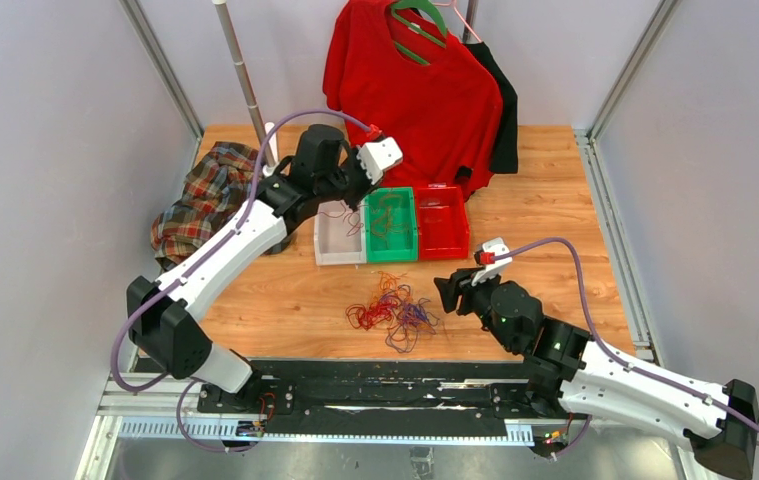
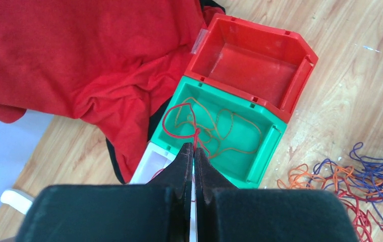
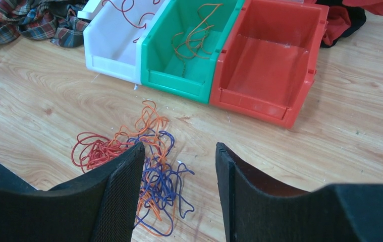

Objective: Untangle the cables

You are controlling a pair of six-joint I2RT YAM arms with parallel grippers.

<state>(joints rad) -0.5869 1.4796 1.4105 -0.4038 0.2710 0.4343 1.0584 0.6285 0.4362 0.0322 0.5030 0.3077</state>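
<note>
Pale walls and metal framing close in a wood-grain table (image 1: pixel 555 200), seen whole only from the overhead camera. At the back a soft red shirt (image 1: pixel 410 90) hangs on a green hanger (image 1: pixel 417 20), its hem bunched on the boards. A crumpled plaid shirt (image 1: pixel 200 195) lies at the left edge.

Three glossy, open-fronted plastic bins stand touching in a row: the white bin (image 3: pixel 111 65), the green bin (image 3: pixel 174 83) and the red bin (image 3: pixel 252 103).

The cables (image 1: pixel 393 310) lie on bare wood in front of the bins. They form a loose heap of thin curly loops, with red at the left and orange and purple tangled through the middle. A few orange strands (image 3: pixel 195 35) lie inside the green bin.

The left gripper (image 2: pixel 194 146) hangs above the seam between the white and green bins. Its dark fingers are pressed together on a red cable (image 2: pixel 196 133), which loops down over the green bin. Only the left wrist camera shows this pinch.

The right wrist camera shows red loops over the white bin. Whether they belong to the held strand cannot be told.

The right gripper (image 3: pixel 179 147) hovers well above the table, just right of the heap. Its textured pads stand well apart with nothing between them.
</note>
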